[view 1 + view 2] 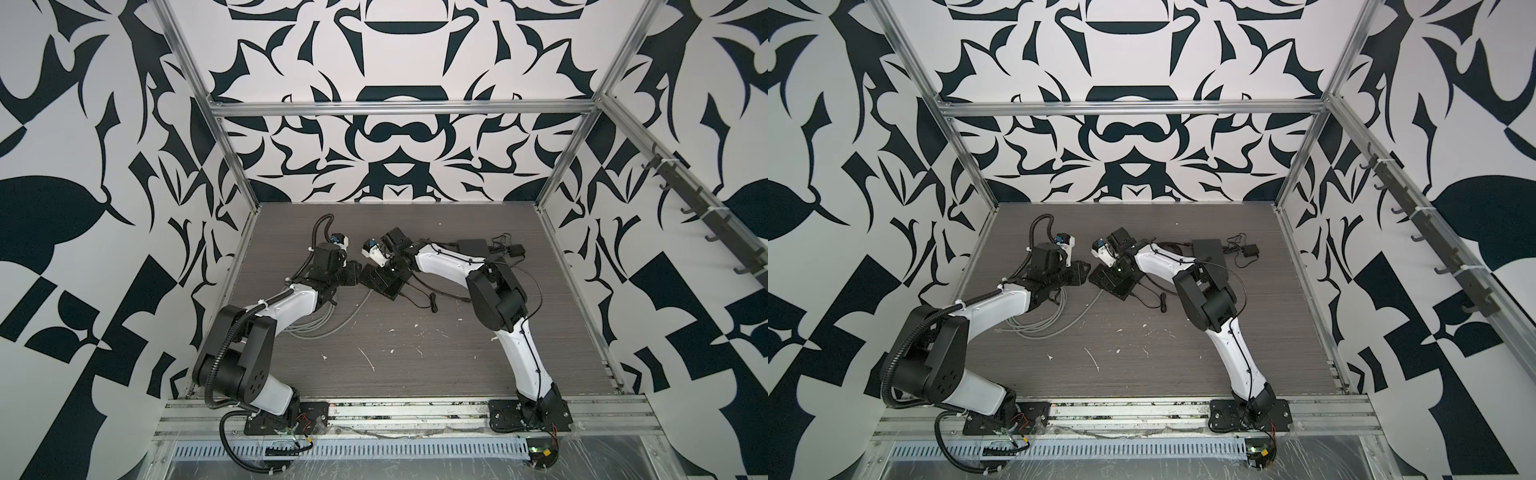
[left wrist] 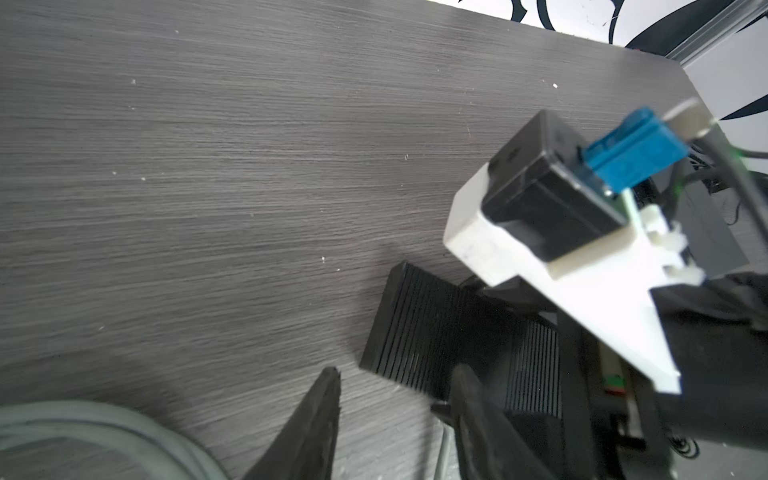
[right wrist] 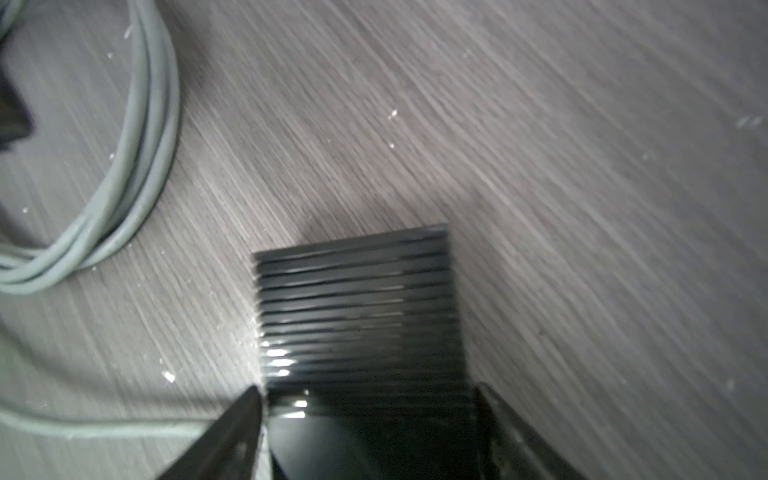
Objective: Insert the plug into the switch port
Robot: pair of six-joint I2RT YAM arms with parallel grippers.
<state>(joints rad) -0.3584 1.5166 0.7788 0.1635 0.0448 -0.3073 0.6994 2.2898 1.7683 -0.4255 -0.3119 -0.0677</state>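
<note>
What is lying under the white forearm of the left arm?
Loops of grey cable lie on the table beneath the forearm, and one strand leads toward the switch. The part of the loops directly below the arm is covered.

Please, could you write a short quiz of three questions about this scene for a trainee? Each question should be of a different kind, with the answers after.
1. True or false: the grey cable lies in loops on the table.
2. What sits between the fingers of the right pincer?
A) the ribbed black switch
B) the grey cable
C) nothing
3. Fill the gap: in the left wrist view, the jaws of the left pincer stand ____.

Key: 1 true; 2 A; 3 open.
</note>
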